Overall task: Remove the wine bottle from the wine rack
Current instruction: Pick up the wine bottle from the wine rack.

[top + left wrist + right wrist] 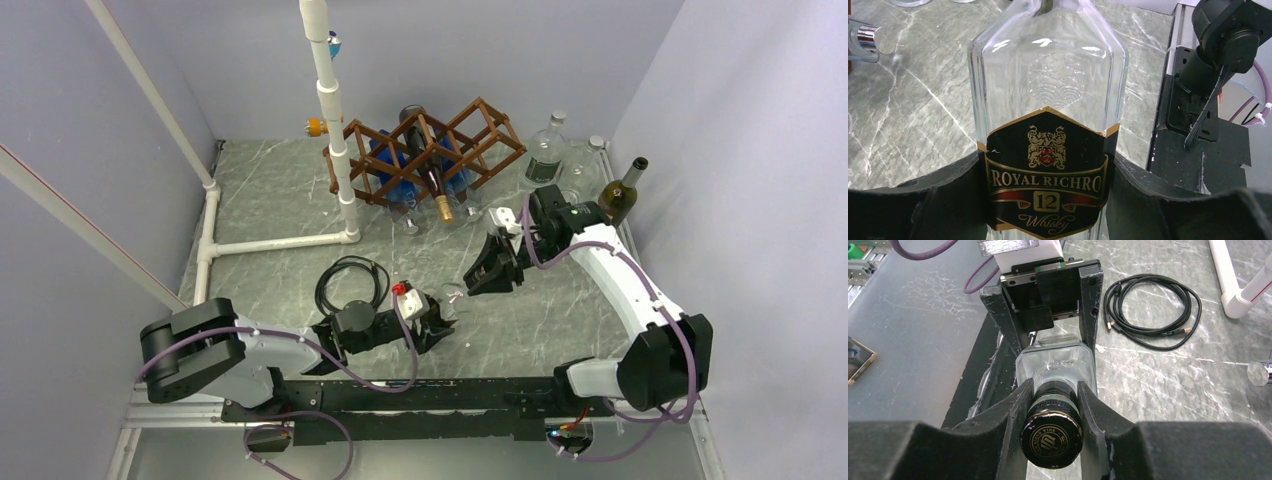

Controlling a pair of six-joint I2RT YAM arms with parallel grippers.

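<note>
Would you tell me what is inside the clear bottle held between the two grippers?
No liquid shows in the bottle: its upper glass is see-through and looks empty. The black label hides the lower part, and the cap hides the inside of the neck.

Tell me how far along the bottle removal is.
Done: the clear whisky bottle is off the wine rack. In hand: the left gripper clamps its body and the right gripper is shut on its neck. Left: setting it down and letting go.

A robotics lab: plain partition walls (60, 90), white PVC frame (329, 110).
</note>
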